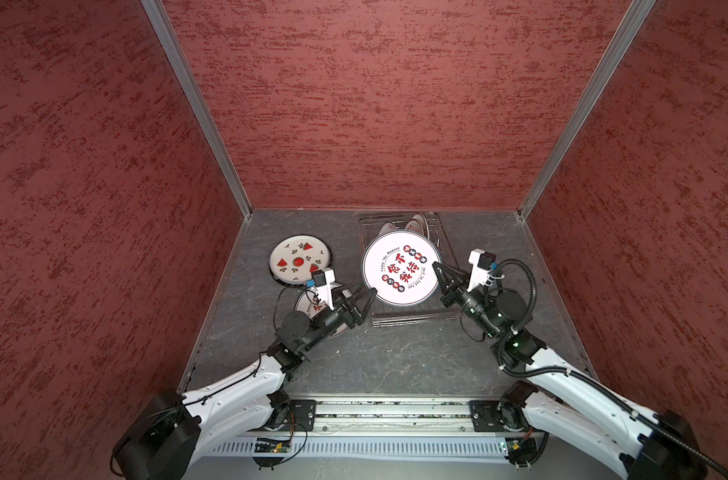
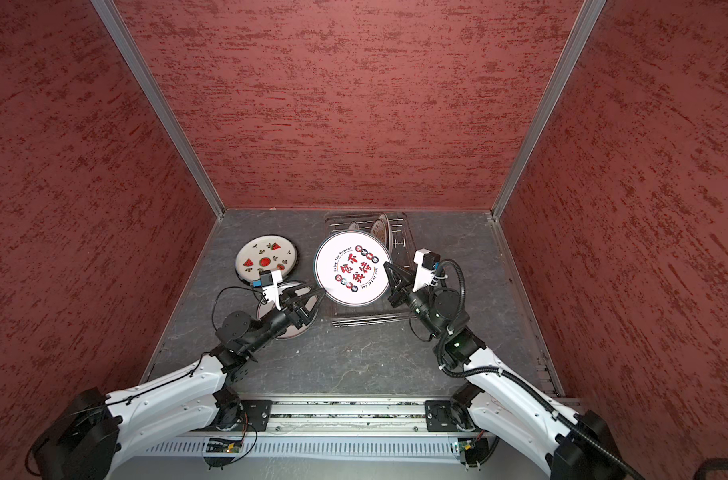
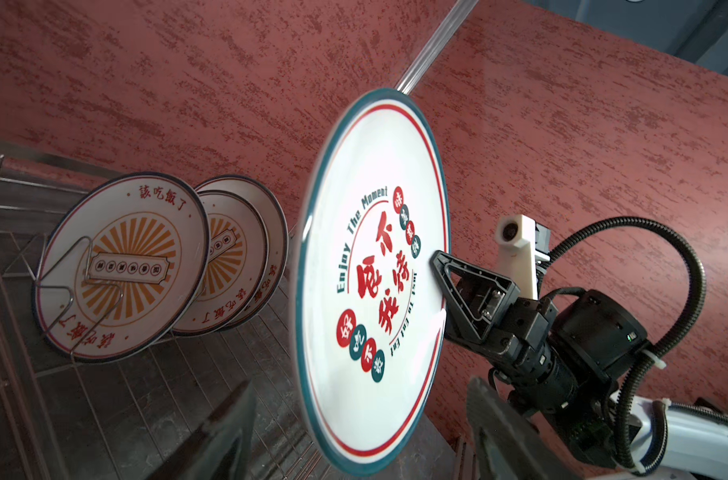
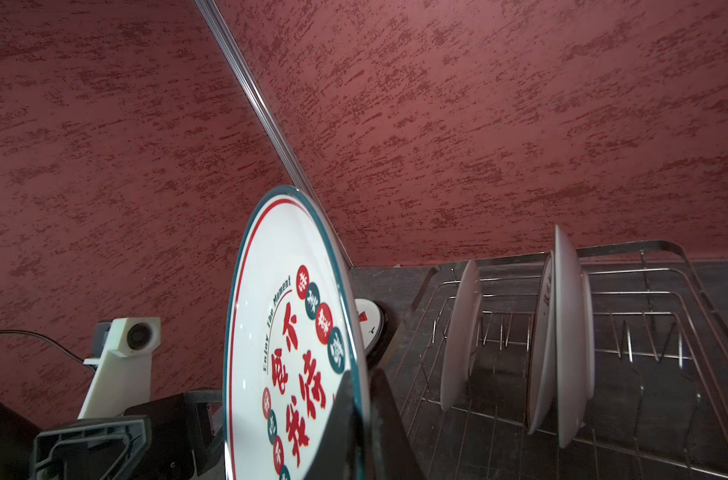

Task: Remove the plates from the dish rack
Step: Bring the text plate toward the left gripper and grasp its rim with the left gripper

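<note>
Grey table, red walls: right gripper pinches the lettered plate over the rack; left gripper gapes round its other rim

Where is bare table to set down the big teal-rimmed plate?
Grey tabletop is bare between the silver wire dish rack and the front metal rail. Crowded left of the rack: watermelon-print plate, another plate under the left gripper.

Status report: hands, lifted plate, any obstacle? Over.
Right hand shut on teal-rimmed plate, above dish rack. Left hand open at plate rim. More plates racked. Nothing blocking.
</note>
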Robot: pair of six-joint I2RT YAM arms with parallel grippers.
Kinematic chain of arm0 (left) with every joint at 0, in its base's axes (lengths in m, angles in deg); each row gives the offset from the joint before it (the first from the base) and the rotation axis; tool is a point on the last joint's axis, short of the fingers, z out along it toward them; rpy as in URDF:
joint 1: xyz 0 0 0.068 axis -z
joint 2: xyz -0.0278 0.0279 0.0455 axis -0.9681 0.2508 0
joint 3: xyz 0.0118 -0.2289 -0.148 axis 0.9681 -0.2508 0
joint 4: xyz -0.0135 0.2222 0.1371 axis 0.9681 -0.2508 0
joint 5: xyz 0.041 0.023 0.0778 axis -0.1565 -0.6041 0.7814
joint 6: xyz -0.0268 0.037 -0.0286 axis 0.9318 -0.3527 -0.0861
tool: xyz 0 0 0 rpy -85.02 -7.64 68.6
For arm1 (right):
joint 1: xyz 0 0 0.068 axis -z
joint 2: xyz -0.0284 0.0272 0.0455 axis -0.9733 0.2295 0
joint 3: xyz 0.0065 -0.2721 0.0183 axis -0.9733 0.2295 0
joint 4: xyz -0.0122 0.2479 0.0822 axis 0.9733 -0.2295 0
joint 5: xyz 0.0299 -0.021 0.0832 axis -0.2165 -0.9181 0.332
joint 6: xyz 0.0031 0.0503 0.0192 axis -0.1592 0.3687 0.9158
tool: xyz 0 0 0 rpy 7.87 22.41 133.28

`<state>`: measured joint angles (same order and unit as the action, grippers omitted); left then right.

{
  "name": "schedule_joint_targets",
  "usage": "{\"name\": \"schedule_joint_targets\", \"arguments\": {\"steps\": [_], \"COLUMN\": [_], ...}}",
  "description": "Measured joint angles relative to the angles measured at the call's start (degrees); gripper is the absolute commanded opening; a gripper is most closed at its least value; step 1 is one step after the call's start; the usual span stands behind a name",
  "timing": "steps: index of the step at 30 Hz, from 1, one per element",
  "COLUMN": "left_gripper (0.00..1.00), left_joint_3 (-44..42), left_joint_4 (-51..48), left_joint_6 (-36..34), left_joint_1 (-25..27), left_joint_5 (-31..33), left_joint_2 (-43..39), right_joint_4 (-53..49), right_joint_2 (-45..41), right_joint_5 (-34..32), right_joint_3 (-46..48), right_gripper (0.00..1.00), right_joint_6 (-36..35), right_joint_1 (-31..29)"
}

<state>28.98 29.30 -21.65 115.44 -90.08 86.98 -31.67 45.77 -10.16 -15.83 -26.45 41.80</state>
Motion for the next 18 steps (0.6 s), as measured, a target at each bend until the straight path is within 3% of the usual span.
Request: {"name": "schedule_joint_targets", "arguments": {"steps": [10,18], "left_gripper": [0.27,0.09], "left_joint_3": [1.92,3.3], "left_joint_4": [-5.05,-5.09], "left_joint_6": [3.17,4.02], "left_joint_1": [0.22,1.09], "left_joint_5": [1.38,0.57], "left_joint_2": [1.38,3.89], "right_joint_4": [8.92,10.71], "right_joint_2": [1.49,2.34], "right_joint_5": [3.15,3.17], "right_joint_3": [2.84,4.26], "right_gripper": [0.0,0.0], "right_joint_6": [0.66,0.17], "right_joint_1": [0.0,0.0]}}
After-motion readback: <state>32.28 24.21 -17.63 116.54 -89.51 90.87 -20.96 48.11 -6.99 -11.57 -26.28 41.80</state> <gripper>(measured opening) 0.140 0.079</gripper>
